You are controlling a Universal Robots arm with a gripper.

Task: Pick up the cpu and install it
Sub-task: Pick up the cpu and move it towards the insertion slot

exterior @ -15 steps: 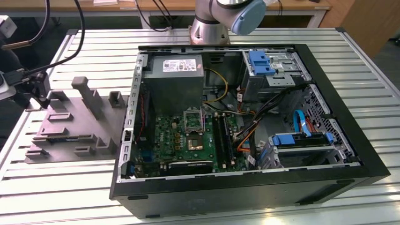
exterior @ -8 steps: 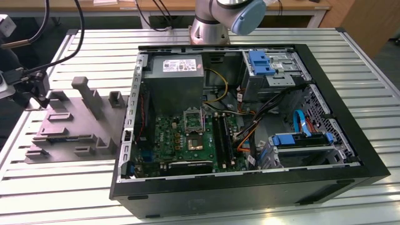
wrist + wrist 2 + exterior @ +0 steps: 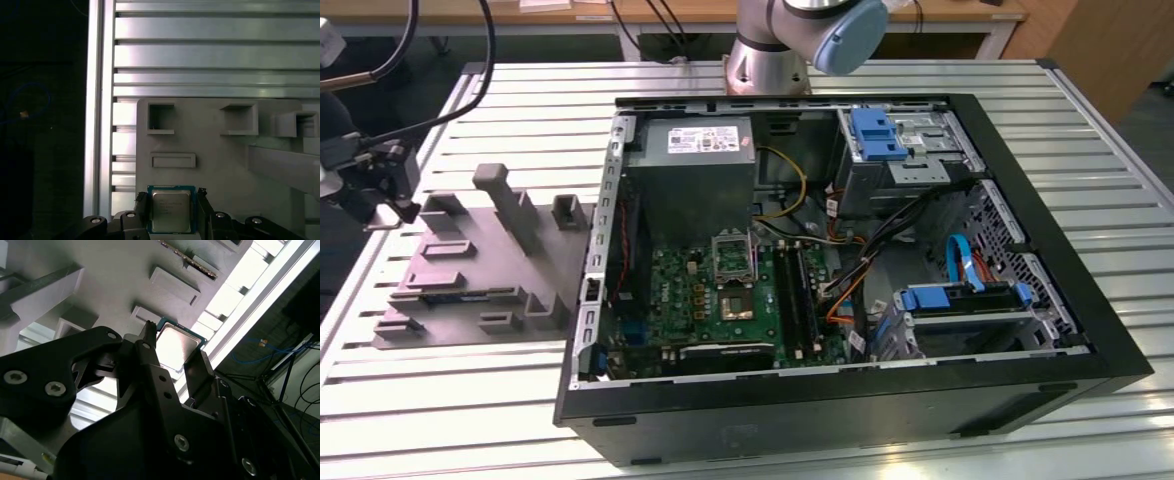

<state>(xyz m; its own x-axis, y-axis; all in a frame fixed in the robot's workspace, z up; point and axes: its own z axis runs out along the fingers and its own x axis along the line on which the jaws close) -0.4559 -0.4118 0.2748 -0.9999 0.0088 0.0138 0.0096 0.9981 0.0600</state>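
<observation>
The gripper (image 3: 171, 200) is closed on the cpu (image 3: 171, 212), with one finger (image 3: 141, 205) bearing on each of two opposite edges. In both wrist views the chip's pale metal top faces the camera, and the grey moulded tray (image 3: 220, 170) and slatted aluminium table (image 3: 210, 50) lie behind it. In the exterior view the gripper hangs at the exterior view's left, beside the tray. It is well apart from the open computer case (image 3: 854, 410), which contains the green motherboard (image 3: 678, 290).

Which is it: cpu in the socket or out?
Out. The cpu is gripped between the fingers over the grey tray, away from the socket.
</observation>
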